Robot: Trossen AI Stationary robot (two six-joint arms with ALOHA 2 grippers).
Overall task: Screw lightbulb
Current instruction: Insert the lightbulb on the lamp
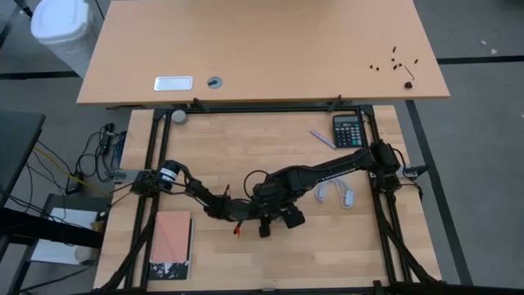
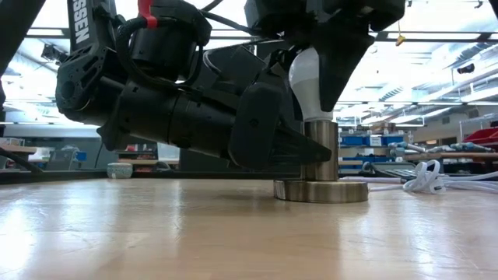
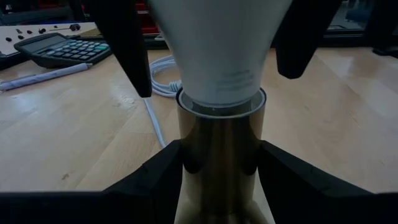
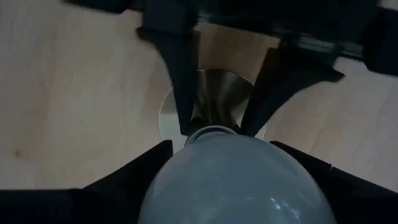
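low view: right gripper (image 2: 315, 93) holds lightbulb (image 2: 310, 82) upright in socket (image 2: 320, 159).

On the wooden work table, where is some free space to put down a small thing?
Bare wood lies between the notebook and the right frame rail, along the near edge, and at the far side between the grey knob and the pen. The middle is crowded: both grippers meet at the socket, with the white cord beside it.

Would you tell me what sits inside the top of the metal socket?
The lightbulb stands neck-down in the metal socket, with the right gripper on its globe. Its screw base is hidden inside.
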